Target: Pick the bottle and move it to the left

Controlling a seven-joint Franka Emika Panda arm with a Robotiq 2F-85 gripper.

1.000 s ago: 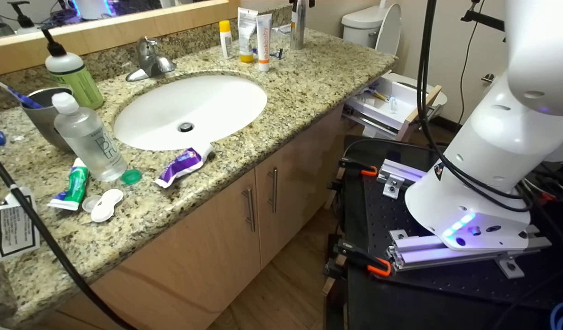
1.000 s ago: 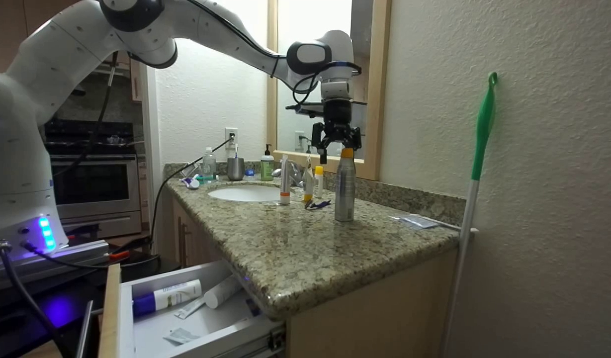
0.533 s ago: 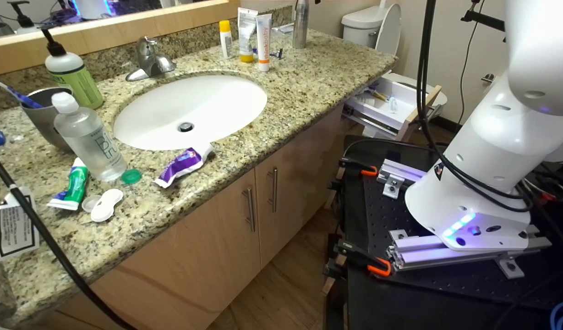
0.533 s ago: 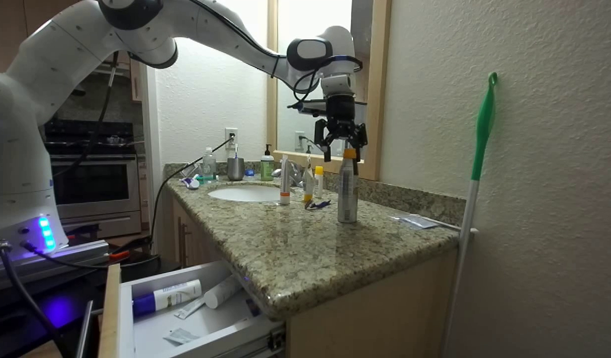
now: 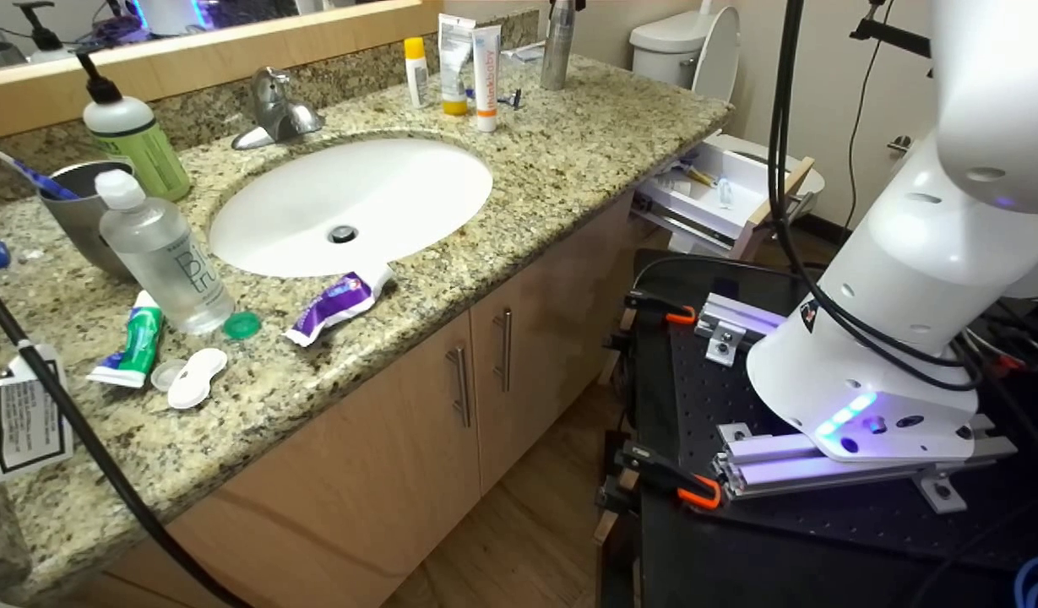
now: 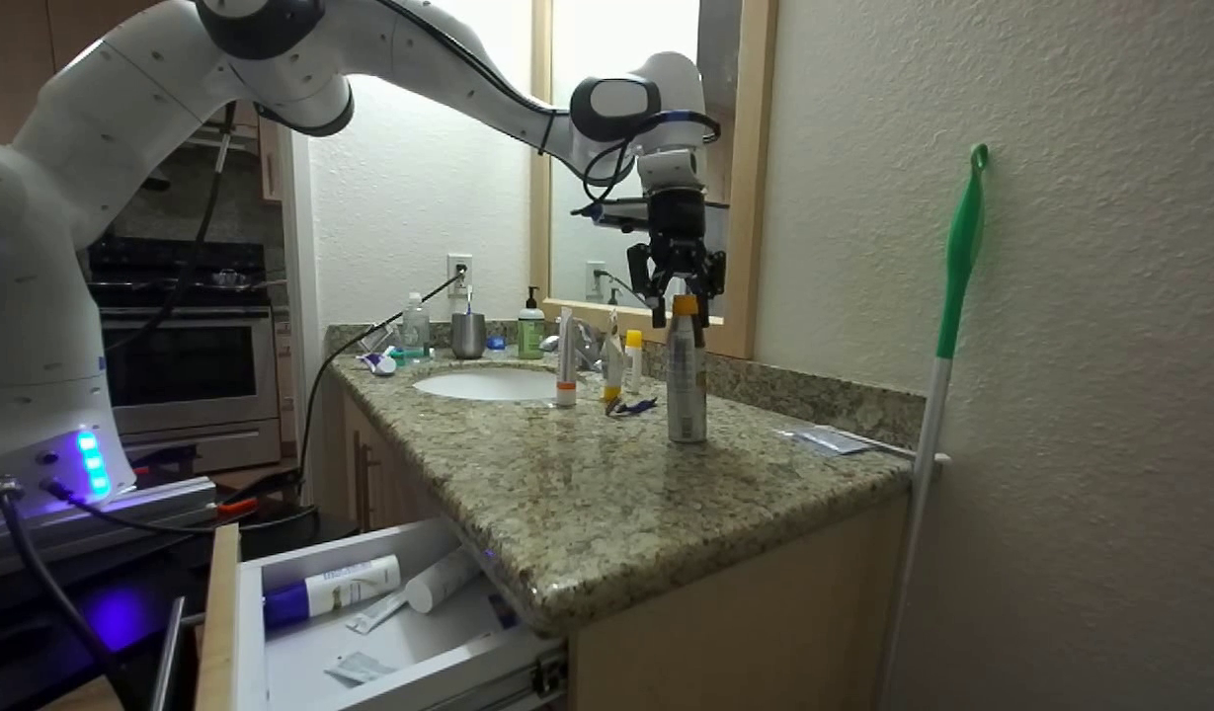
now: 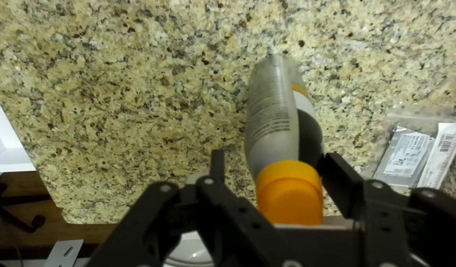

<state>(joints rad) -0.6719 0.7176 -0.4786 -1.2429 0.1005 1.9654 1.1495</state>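
Observation:
The bottle [image 6: 686, 387] is a tall slim grey cylinder with an orange cap, upright on the granite counter; its grey body [image 5: 557, 52] also shows at the top of an exterior view. My gripper [image 6: 681, 316] points down over it, the cap between the fingers. In the wrist view the jaws of the gripper [image 7: 273, 163] stand partly closed. A gap separates the left finger [image 7: 217, 165] from the bottle [image 7: 270, 126], while the right finger [image 7: 341, 181] is close against its shoulder, perhaps touching. Nothing is firmly gripped.
Left of the bottle are a white-and-orange tube [image 6: 566, 365], a yellow-capped stick [image 6: 633, 360] and a razor [image 6: 636, 406]. Flat packets [image 6: 832, 439] lie to its right. The sink [image 5: 358, 194], mirror frame [image 6: 755, 178] and pulled-out drawer [image 6: 389, 622] are nearby.
My gripper has come a little to the right, and its jaws have started closing around the cap. The bottle shifted slightly right, then slightly back left.

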